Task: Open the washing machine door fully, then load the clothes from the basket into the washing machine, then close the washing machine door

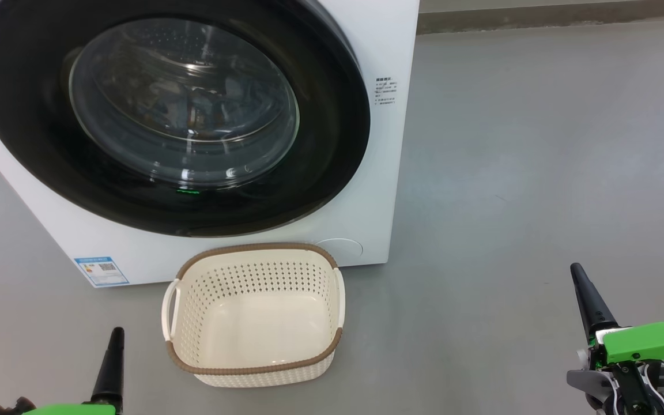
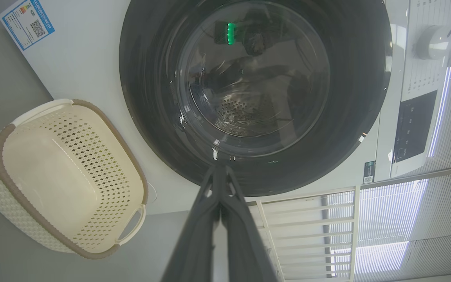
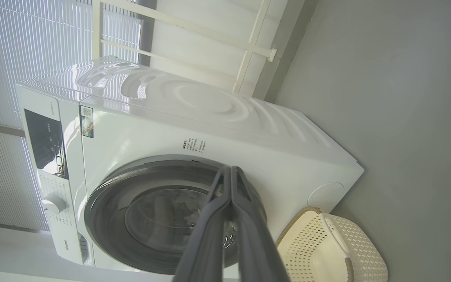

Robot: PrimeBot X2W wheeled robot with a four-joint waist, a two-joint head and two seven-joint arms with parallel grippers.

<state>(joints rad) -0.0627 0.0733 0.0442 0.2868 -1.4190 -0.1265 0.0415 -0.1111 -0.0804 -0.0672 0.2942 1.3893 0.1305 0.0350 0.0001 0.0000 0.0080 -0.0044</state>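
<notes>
The white washing machine stands at the upper left of the head view. Its round black door lies shut flat against the front. Behind the glass window, dim bluish and brownish shapes sit in the drum; I cannot tell whether they are the clothes. The cream basket stands on the floor just before the machine, and its inside is bare. My left gripper is shut at the lower left, near the basket's left side. Far to the basket's right, my right gripper is shut too. Neither holds anything.
Grey floor stretches to the right of the machine up to a wall base. In the wrist views, a control panel with a knob tops the machine front, and a white rail frame and blinds stand beside it.
</notes>
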